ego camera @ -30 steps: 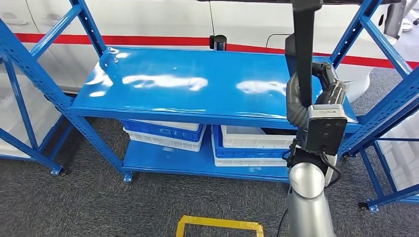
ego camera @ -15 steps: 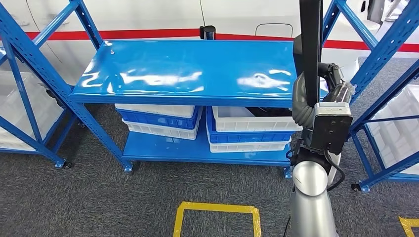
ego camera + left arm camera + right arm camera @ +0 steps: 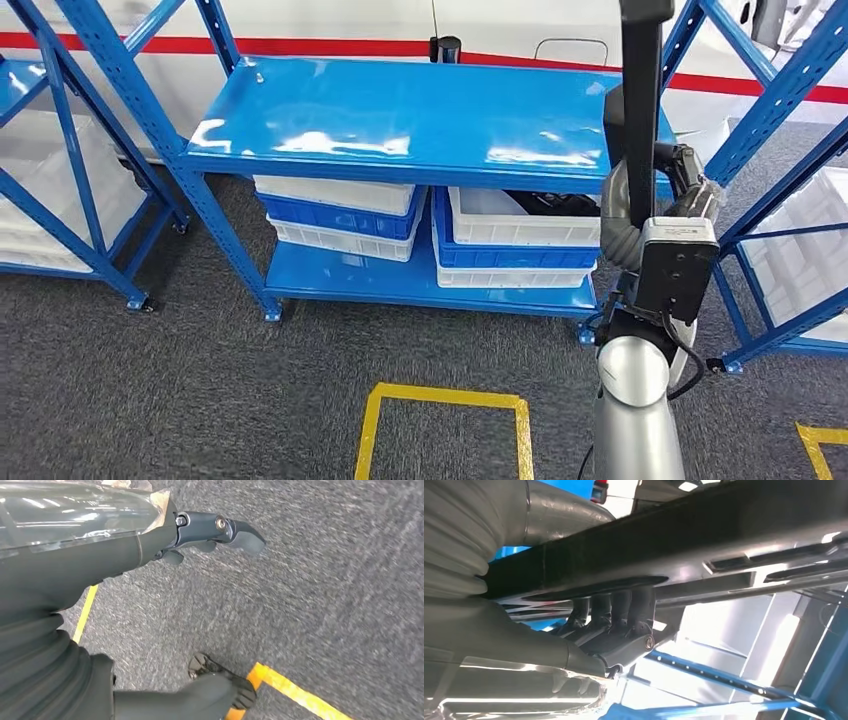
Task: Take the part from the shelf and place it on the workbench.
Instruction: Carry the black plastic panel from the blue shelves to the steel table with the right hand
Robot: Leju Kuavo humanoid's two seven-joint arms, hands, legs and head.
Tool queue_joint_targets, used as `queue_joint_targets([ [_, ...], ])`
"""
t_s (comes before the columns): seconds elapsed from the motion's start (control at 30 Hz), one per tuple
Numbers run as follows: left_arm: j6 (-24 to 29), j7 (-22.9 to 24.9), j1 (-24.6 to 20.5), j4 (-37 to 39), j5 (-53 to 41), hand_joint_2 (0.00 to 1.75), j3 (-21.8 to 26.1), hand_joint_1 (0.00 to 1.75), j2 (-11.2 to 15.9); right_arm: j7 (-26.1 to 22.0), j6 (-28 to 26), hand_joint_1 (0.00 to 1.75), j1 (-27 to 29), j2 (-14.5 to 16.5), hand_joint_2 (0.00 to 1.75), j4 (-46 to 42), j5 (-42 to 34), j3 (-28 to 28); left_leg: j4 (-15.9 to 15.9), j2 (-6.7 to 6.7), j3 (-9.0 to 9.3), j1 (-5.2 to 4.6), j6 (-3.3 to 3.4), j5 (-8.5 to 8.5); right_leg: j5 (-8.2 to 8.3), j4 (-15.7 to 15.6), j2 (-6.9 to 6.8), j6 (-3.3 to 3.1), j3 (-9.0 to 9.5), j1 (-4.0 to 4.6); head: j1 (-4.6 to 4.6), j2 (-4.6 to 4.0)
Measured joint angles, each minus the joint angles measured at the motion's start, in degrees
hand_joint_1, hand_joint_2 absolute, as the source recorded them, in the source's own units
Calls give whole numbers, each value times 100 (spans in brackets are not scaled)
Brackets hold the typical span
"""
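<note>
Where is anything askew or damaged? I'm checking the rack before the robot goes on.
One thing stands out. The left stack of bins sits askew on the lower shelf, and the top shelf looks flat and intact. The right hand holds the long dark part upright; the left hand hangs over the carpet.

Found no readable text, label, brand, number or sign anywhere. Noted only unlettered markings: yellow tape lines (image 3: pixel 441 398) on the near floor and a red stripe (image 3: pixel 300 46) along the far white wall.
</note>
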Motion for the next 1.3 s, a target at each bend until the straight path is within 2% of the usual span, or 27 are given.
queue_joint_targets([
  [0.03,-10,-3,-1,-1,-15,175,-6,0,3,-1,-7,175,30,-12,175,-7,15,-23,5,8,-92,-9,11,73,-186,348,0,-7,-61,-1,12,0],
  [0.07,-19,-5,0,-1,-34,175,-11,0,4,0,-10,175,67,-25,175,-13,30,-45,8,13,-184,-17,11,142,-261,594,0,18,-61,-1,14,0],
  [0.1,-26,-9,-1,-1,-56,175,-15,0,4,1,-11,175,104,-38,175,-20,47,-66,12,17,-273,-22,7,211,-229,680,0,68,16,0,15,0],
  [0.13,-27,-14,-1,-1,-81,175,-19,0,2,3,-11,175,136,-48,175,-33,67,-88,17,19,-362,-28,-3,280,-118,563,0,124,190,2,19,0],
  [0.17,-25,-20,-2,-1,-112,175,-25,0,1,7,-11,175,160,-55,175,-51,87,-114,23,19,-446,-34,-17,350,-3,258,0,163,461,3,19,0],
  [0.23,-11,-31,-3,-1,-174,175,-50,0,-2,12,-11,175,197,-59,175,-101,116,-174,35,18,-578,-54,-63,483,26,-600,1,143,1062,21,14,0],
  [0.3,13,-35,-3,-1,-228,175,-95,0,-2,5,-11,175,261,-63,175,-138,86,-262,12,17,-633,-54,-125,613,-58,-1086,8,61,1298,51,0,0],
  [0.37,52,-34,8,1,-264,175,-128,0,-1,-46,-14,175,373,-75,175,-147,-6,-389,-26,0,-668,-31,-198,710,23,-1133,3,-19,1220,37,-4,0],
  [0.4,67,-33,18,2,-280,175,-138,0,-4,-95,-15,175,435,-83,175,-148,-55,-458,12,-16,-707,-18,-236,634,87,-1138,-3,-69,1181,17,-6,0],
  [0.47,83,-32,33,3,-302,175,-153,0,-10,-202,-18,175,569,-95,175,-148,-123,-586,401,-44,-839,11,-309,120,238,-1153,-17,-156,1079,-28,-20,0],
  [0.53,87,-33,31,4,-318,175,-163,0,-12,-275,-15,175,701,-107,175,-149,-144,-701,1146,-48,-967,41,-373,-483,373,-1136,-17,-182,938,-21,-34,0],
  [0.57,90,-33,28,4,-322,175,-164,0,-10,-293,-14,175,759,-113,175,-150,-146,-747,1461,-47,-980,55,-395,-601,430,-1119,-17,-171,855,-19,-34,0],
  [0.6,90,-33,26,4,-324,175,-165,0,-10,-304,-12,175,808,-118,175,-150,-146,-788,1619,-47,-919,68,-409,-583,482,-1096,-17,-158,767,-21,-35,0],
  [0.63,90,-33,24,4,-325,175,-166,0,-11,-307,-12,175,843,-121,175,-150,-146,-818,1569,-47,-767,79,-413,-476,526,-1066,-14,-139,679,-24,-34,0],
  [0.67,90,-34,19,4,-325,175,-166,0,-10,-307,-11,175,869,-122,175,-153,-146,-844,1321,-48,-522,89,-408,-346,563,-1036,-11,-118,598,-28,-36,0],
  [0.73,91,-40,-4,3,-326,175,-166,0,-9,-316,-3,175,894,-122,175,-167,-145,-889,541,-64,55,86,-374,-275,625,-983,-13,-61,474,-25,-32,0],
  [0.8,97,-54,-20,3,-348,175,-168,0,-8,-360,36,175,903,-125,175,-175,-152,-919,60,-86,344,49,-324,-340,711,-974,-25,28,408,-26,-26,0],
  [0.87,118,-62,-17,4,-380,175,-170,0,-13,-428,92,175,913,-127,175,-161,-177,-931,-38,-80,344,18,-237,-278,790,-994,-24,126,375,-30,-25,0],
  [0.9,131,-63,-19,4,-390,175,-170,0,-18,-461,113,175,917,-129,175,-147,-191,-938,-68,-64,319,12,-179,-218,753,-962,-16,146,340,-29,-23,0],
  [0.97,156,-63,-29,4,-379,175,-170,0,-29,-510,148,175,914,-132,175,-110,-210,-953,-121,-26,232,26,-65,-90,427,-586,-1,111,173,-20,1,0],
  [1.03,180,-62,-35,4,-339,175,-170,0,-31,-538,182,175,904,-131,175,-48,-226,-960,-114,-4,93,21,-16,17,-43,196,3,59,-64,-31,23,0],
  [1.07,193,-60,-35,4,-311,175,-170,0,-33,-552,201,175,898,-130,175,-4,-237,-961,-109,3,22,20,-13,69,-179,539,3,75,-132,-36,23,0],
  [1.1,208,-55,-35,5,-281,175,-168,0,-35,-574,221,175,886,-127,175,47,-259,-961,-99,8,-49,21,-19,119,-207,714,3,120,-111,-43,26,0],
  [1.13,226,-50,-35,5,-251,175,-164,0,-39,-598,248,175,866,-124,175,96,-291,-962,-86,10,-117,24,-32,165,-145,687,3,181,3,-48,28,0],
  [1.2,272,-39,-35,5,-186,175,-148,0,-45,-655,303,175,775,-100,175,201,-386,-961,-26,10,-255,32,-82,239,70,44,2,287,510,-77,29,0],
  [1.27,307,-36,-39,4,-128,175,-120,0,-45,-702,344,175,651,-52,175,302,-469,-951,57,10,-385,18,-151,306,109,-724,15,281,1009,-68,24,0],
  [1.3,325,-36,-40,4,-107,175,-107,0,-44,-719,361,175,604,-27,175,350,-500,-946,83,10,-429,8,-183,348,79,-922,23,250,1113,-56,22,0],
])
